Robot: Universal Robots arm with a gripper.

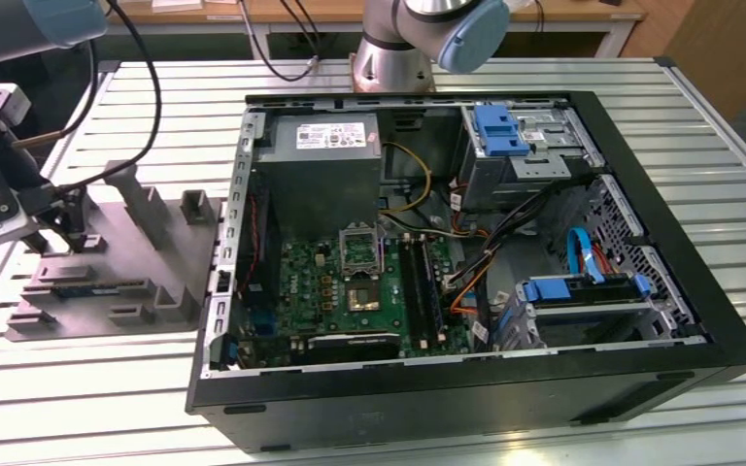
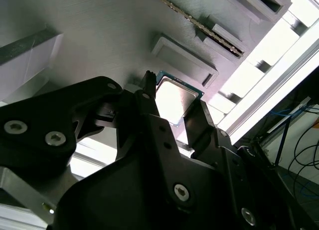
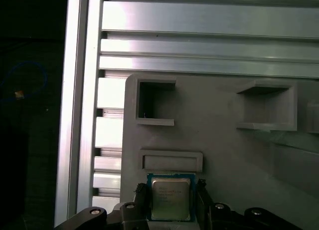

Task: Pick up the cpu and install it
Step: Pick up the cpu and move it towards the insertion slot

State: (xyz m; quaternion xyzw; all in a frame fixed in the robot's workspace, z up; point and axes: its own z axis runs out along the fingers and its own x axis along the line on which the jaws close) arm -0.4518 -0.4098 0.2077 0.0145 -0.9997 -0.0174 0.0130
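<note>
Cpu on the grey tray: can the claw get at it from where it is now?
Probably yes: in the first wrist view the claw sits right around the cpu on the tray, with nothing between them.

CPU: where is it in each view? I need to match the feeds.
Exterior view: too small to make out, at the gripper over the fixture's end on the exterior view's left.
Second wrist view: cpu gripped between the fingers, beside a raised frame.
First wrist view: cpu between the fingers, beside that frame.
Shared landmark: the grey fixture.
</note>
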